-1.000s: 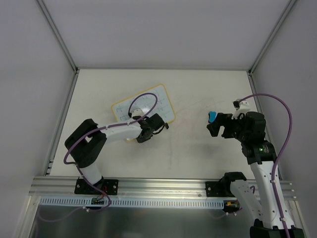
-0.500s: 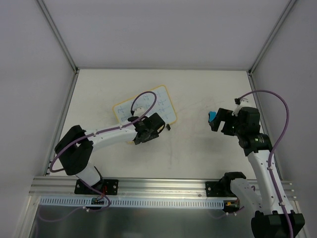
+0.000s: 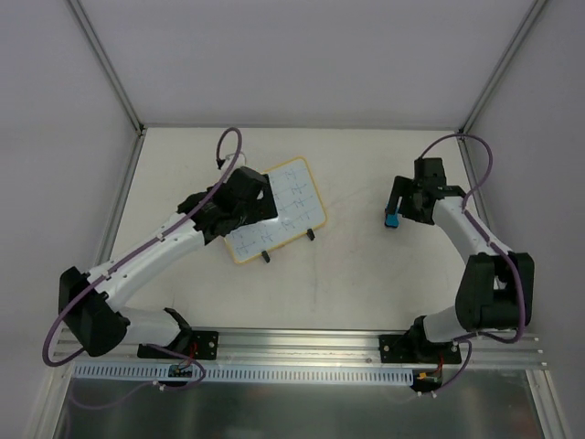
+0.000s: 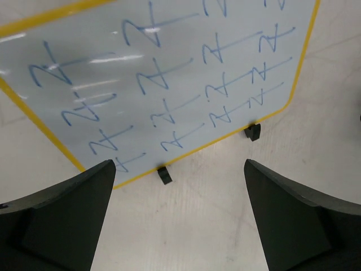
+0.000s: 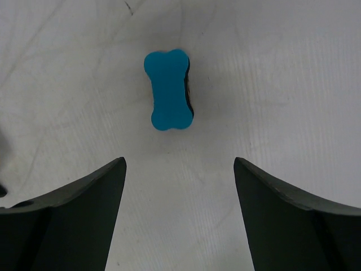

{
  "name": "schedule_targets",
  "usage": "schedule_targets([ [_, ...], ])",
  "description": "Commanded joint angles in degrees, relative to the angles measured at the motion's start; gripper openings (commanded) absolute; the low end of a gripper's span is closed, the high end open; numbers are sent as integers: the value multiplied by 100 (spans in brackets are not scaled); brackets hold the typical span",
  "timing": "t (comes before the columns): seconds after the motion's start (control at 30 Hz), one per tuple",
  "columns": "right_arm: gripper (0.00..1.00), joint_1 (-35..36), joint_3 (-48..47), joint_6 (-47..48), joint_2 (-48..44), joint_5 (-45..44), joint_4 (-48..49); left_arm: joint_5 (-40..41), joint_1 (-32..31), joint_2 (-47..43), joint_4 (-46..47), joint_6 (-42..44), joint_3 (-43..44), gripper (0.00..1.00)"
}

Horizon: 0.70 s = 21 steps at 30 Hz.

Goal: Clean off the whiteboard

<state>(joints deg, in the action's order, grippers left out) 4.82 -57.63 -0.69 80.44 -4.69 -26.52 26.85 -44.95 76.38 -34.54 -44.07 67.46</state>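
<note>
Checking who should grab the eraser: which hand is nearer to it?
Right. The right hand hovers over the blue eraser; the left hand is far off, above the whiteboard.

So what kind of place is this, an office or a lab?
Probably a robot lab test cell: left arm and right arm bolted to an aluminium rail, a white table boxed in by plain panels, with a whiteboard and eraser on it.
</note>
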Motion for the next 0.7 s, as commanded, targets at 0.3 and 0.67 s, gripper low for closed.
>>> schedule_targets([
  [0.3,66,239,-1303,-247,2071,-348,288,-1375,2235,-1414,-52,2052,-66,99],
  [0.67,53,239,-1427,-257,2450,-507,271,-1824,3062,-1837,18,2148,-787,99],
])
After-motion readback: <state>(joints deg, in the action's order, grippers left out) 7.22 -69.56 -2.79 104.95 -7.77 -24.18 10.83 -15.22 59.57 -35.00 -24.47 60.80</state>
